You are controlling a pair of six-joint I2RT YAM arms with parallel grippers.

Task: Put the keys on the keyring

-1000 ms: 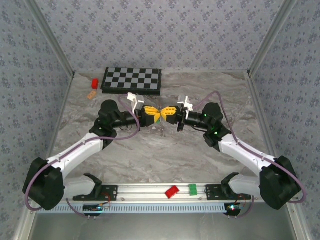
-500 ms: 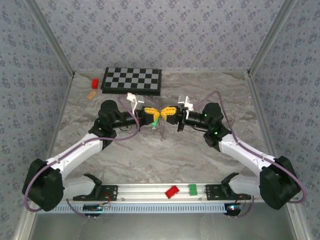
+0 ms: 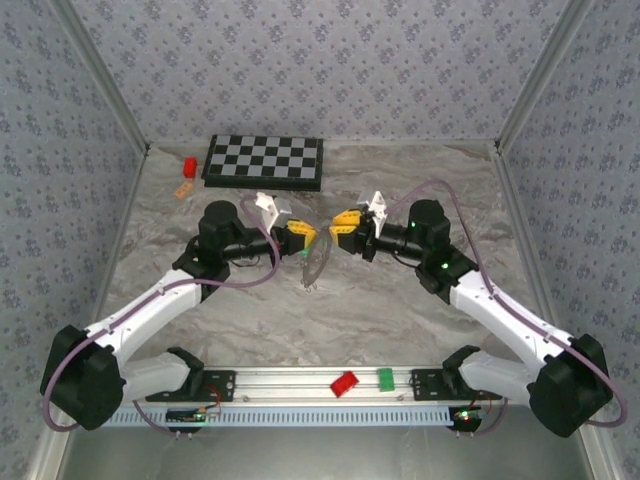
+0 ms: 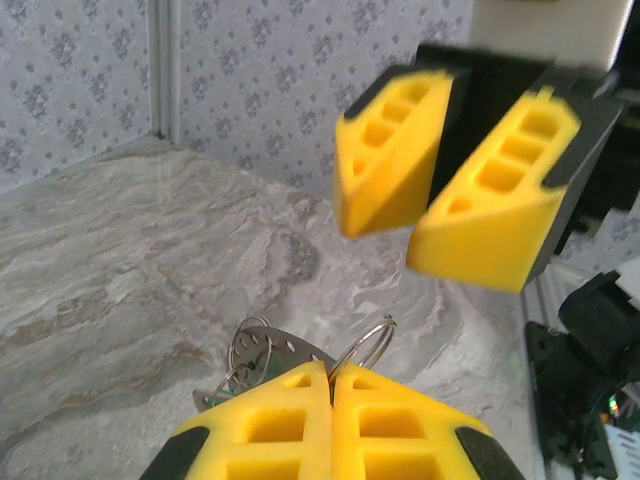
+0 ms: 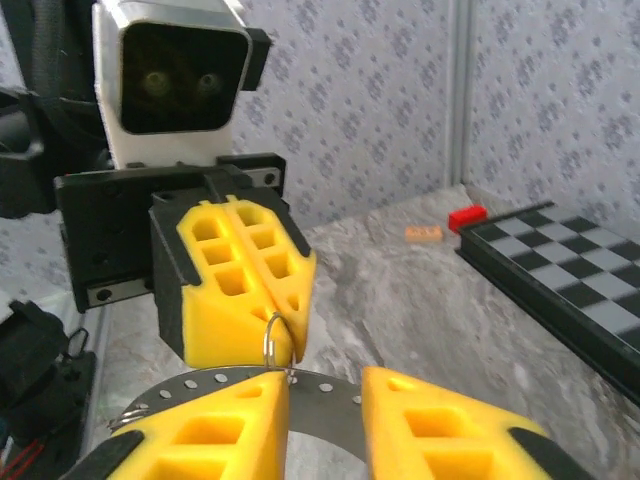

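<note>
My left gripper (image 3: pixel 300 237) is shut on a small wire loop (image 4: pixel 362 345) that carries the keyring (image 4: pixel 270 350), a flat grey perforated ring hanging below the fingers (image 3: pixel 316 262). A sliver of green (image 4: pixel 214 400) shows beside the ring under the left finger; the keys are otherwise hidden. My right gripper (image 3: pixel 345 221) is open, just right of the left one and apart from it. In the right wrist view its own gripper (image 5: pixel 325 385) stands open above the keyring (image 5: pixel 330 405), facing the shut left gripper (image 5: pixel 285 330). The left wrist view has the right gripper (image 4: pixel 385 235) open ahead.
A chessboard (image 3: pixel 264 161) lies at the back of the table, with a red block (image 3: pixel 189 165) and a small orange piece (image 3: pixel 182 188) to its left. A red block (image 3: pixel 345 382) and a green block (image 3: pixel 385 378) rest on the front rail.
The two grippers were together at the centre; now the right one has opened just beside the left one. The left one keeps the wire loop, and the keyring hangs lower beneath it.
</note>
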